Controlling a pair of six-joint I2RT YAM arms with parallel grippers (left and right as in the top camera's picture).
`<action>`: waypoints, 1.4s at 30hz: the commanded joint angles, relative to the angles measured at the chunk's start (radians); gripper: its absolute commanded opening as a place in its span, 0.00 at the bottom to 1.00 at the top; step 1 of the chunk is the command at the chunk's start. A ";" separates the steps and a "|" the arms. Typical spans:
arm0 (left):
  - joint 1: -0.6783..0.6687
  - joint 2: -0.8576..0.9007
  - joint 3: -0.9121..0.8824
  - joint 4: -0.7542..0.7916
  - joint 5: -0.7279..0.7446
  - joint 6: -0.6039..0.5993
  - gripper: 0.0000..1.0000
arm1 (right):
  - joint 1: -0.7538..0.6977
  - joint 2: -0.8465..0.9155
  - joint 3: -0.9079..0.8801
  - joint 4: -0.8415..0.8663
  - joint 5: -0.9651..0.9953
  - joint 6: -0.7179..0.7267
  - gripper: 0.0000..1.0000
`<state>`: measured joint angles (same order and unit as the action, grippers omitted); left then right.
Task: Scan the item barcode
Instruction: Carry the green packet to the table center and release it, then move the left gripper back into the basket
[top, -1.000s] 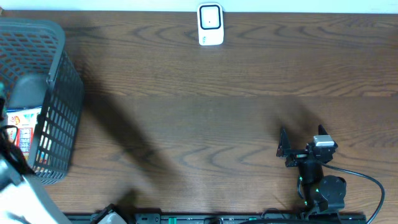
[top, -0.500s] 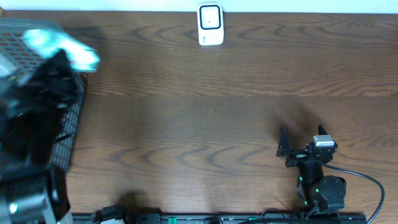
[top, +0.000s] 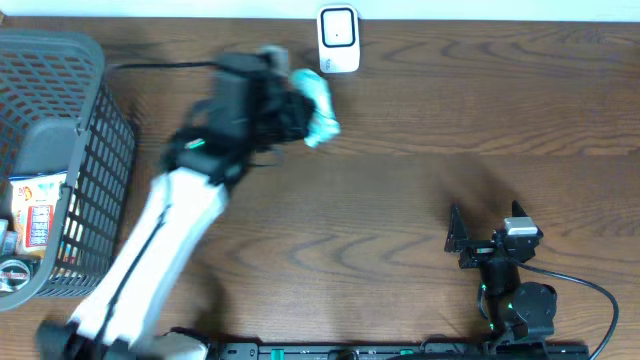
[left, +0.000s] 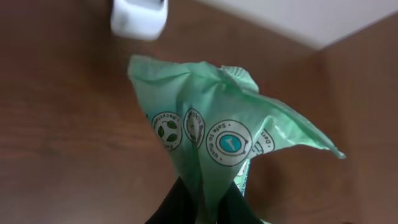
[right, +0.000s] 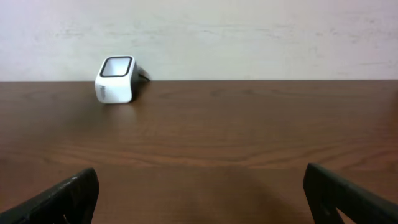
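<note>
Dark wood-grain table (top: 400, 190), pale wall (right: 249, 37) behind. Left gripper (left: 205, 208) pinching green bag (left: 217, 130) near scanner (top: 338, 40), blurred overhead. Right gripper (right: 208, 199) spread wide. Basket (top: 95, 170) cut off at frame edge.

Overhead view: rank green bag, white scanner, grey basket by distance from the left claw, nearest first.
1. Green bag: pinched in the left claw, at its tip.
2. White scanner: at the table's far edge, just beyond the bag.
3. Grey basket: at the table's left end, clearly farthest.
</note>
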<state>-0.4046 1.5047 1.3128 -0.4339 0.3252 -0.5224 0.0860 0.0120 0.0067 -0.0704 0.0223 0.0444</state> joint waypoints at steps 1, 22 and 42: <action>-0.073 0.129 0.010 0.057 -0.109 0.022 0.07 | -0.009 -0.006 -0.001 -0.004 0.001 0.010 1.00; -0.116 0.264 0.010 0.335 -0.109 0.026 0.79 | -0.009 -0.006 -0.001 -0.004 0.001 0.010 0.99; 0.627 -0.425 0.010 -0.127 -0.540 0.294 0.79 | -0.009 -0.006 -0.001 -0.004 0.001 0.010 0.99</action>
<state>0.1242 1.1069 1.3117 -0.5377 -0.0029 -0.3248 0.0860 0.0120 0.0067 -0.0708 0.0223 0.0444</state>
